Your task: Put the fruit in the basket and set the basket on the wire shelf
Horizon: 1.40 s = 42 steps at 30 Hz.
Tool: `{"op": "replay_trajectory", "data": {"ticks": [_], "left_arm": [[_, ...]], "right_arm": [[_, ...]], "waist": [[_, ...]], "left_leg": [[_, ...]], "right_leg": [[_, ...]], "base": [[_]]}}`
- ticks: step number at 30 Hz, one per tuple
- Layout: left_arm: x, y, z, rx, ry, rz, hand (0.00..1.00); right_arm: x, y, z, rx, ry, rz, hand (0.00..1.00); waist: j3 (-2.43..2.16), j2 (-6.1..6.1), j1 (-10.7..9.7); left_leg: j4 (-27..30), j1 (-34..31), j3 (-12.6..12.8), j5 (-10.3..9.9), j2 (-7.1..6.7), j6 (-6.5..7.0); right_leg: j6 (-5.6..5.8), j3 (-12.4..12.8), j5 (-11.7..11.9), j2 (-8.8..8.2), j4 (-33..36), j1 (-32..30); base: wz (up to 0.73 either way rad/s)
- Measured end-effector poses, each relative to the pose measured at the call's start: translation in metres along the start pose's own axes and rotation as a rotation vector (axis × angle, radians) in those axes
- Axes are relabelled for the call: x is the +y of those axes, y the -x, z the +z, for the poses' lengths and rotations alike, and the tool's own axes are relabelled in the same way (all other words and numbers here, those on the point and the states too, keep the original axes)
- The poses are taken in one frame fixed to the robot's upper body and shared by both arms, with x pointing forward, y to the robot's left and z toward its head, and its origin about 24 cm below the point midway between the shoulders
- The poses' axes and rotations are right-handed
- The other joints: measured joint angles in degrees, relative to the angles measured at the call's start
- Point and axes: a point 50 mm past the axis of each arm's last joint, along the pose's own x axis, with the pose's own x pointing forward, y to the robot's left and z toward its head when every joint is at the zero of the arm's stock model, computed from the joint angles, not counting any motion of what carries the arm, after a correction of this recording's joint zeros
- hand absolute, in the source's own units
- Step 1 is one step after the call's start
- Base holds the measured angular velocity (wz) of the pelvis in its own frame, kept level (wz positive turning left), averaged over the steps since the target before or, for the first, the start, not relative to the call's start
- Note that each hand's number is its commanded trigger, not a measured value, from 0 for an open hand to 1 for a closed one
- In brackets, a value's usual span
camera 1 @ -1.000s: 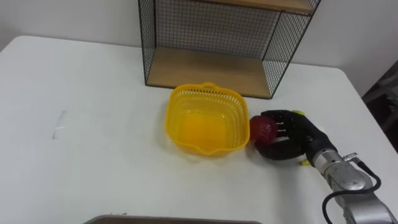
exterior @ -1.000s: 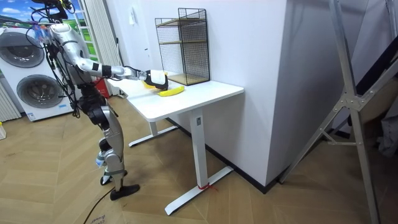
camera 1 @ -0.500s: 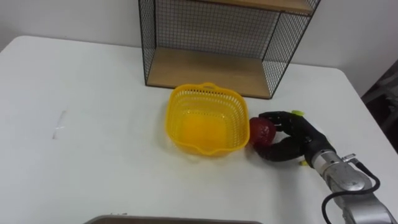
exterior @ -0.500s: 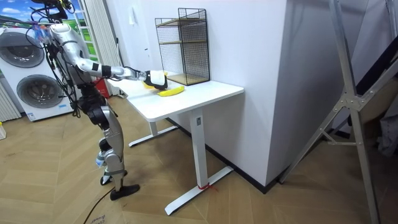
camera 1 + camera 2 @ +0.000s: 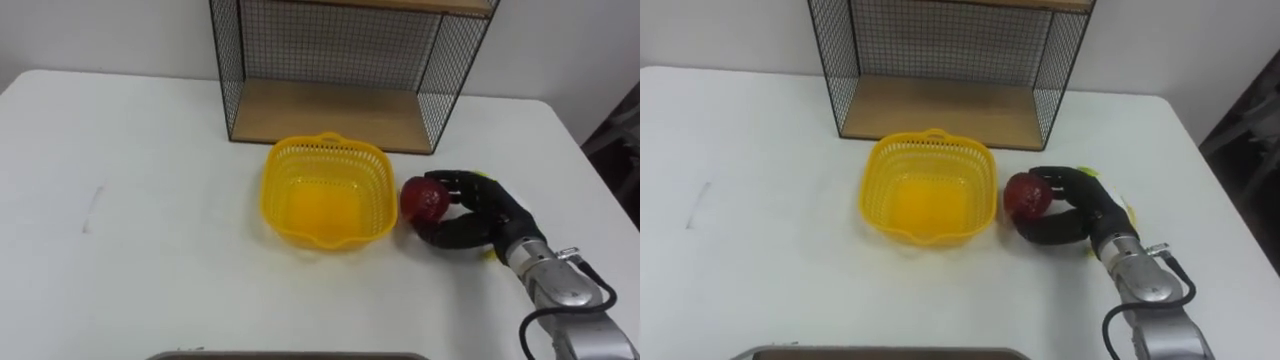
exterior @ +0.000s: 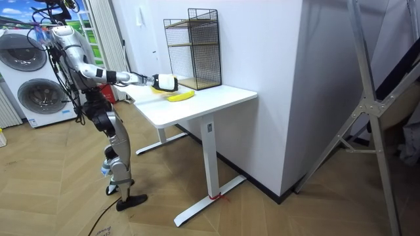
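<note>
Clasping the red fruit (image 5: 424,197) with fingers and thumb of the right hand (image 5: 482,216) curled round it, just beside the yellow basket (image 5: 326,141), needing lifting clear of its rim.

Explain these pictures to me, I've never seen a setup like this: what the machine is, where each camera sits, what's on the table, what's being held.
This is a humanoid robot standing at a white table. The room view comes from a camera across the room. The two eye views come from cameras in its head, looking down. On the table sits an empty yellow basket, with a wire shelf behind it. The robot's right hand, the black one, is curled round a red fruit just right of the basket.
</note>
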Motion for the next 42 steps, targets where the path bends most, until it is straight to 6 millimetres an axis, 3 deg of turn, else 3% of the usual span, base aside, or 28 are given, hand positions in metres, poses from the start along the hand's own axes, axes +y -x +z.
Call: {"op": "replay_trajectory", "data": {"ticks": [2, 7, 15, 21, 25, 32, 34, 42], "left_arm": [[-0.001, 0.001, -0.002, 0.003, 0.0, -0.002, 0.0], [-0.001, 0.001, -0.001, 0.0, 0.002, -0.001, 0.0], [0.001, 0.0, 0.003, -0.011, 0.003, 0.004, 0.0], [0.003, -0.002, 0.009, -0.03, 0.007, 0.01, 0.0], [0.005, -0.002, 0.012, -0.05, 0.001, 0.013, 0.0], [0.005, -0.002, 0.016, -0.061, -0.013, 0.011, 0.0], [0.005, -0.003, 0.018, -0.066, -0.021, 0.011, 0.0], [0.005, -0.003, 0.019, -0.07, -0.028, 0.006, 0.0]], "right_arm": [[-0.005, 0.0, 0.006, -0.031, -0.037, -0.039, 1.0], [-0.018, 0.004, 0.044, -0.21, -0.153, -0.127, 1.0], [-0.02, 0.006, 0.062, -0.286, -0.192, -0.159, 1.0], [-0.015, 0.013, 0.09, -0.403, -0.108, -0.137, 1.0], [-0.004, 0.017, 0.106, -0.47, -0.069, -0.088, 1.0], [0.012, 0.016, 0.109, -0.472, 0.09, 0.002, 1.0], [0.018, 0.017, 0.109, -0.475, 0.128, 0.05, 1.0], [0.026, 0.016, 0.109, -0.463, 0.183, 0.111, 1.0]], "waist": [[0.0, 0.01, -0.1], [-0.03, 0.59, -0.4], [-0.16, 0.6, -0.7], [-0.04, 0.36, -1.1], [-0.06, -0.5, -1.0], [0.29, -1.57, 0.5], [0.15, -1.91, 0.5], [0.16, -1.82, 1.7]], "left_leg": [[0.0, 0.0, 0.0, 0.0, -0.01, 0.0], [0.0, 0.0, 0.1, 0.0, 0.0, 0.0], [0.0, -0.1, 0.2, 0.0, -0.01, 0.0], [0.0, -0.8, 0.6, 0.0, 0.01, 0.0], [0.0, -0.8, 1.1, 0.0, 0.12, 0.0], [-0.2, -0.8, 2.2, 0.0, 0.17, 0.01], [-0.2, -1.2, 2.2, 0.0, 0.15, 0.01], [-0.2, -1.7, 1.8, 0.0, 0.17, 0.01]], "right_leg": [[0.0, 0.0, 0.0, -0.02, 0.0, 0.0], [0.02, 0.0, 0.0, -0.03, 0.0, 0.0], [0.04, 0.0, 0.0, -0.08, 0.1, -0.1], [0.04, 0.5, 0.0, 0.03, 0.3, -1.2], [-0.01, 0.8, 0.0, 0.47, 0.4, -1.5], [0.03, 1.6, 0.0, 0.55, 1.0, -2.0], [0.06, 1.7, -0.1, 0.57, 1.0, -2.5], [0.04, 1.6, 0.0, 0.28, 1.0, -2.8]], "base": [[0.0], [0.0], [0.0], [-0.05], [-0.07], [-0.06], [0.02], [0.02]]}}
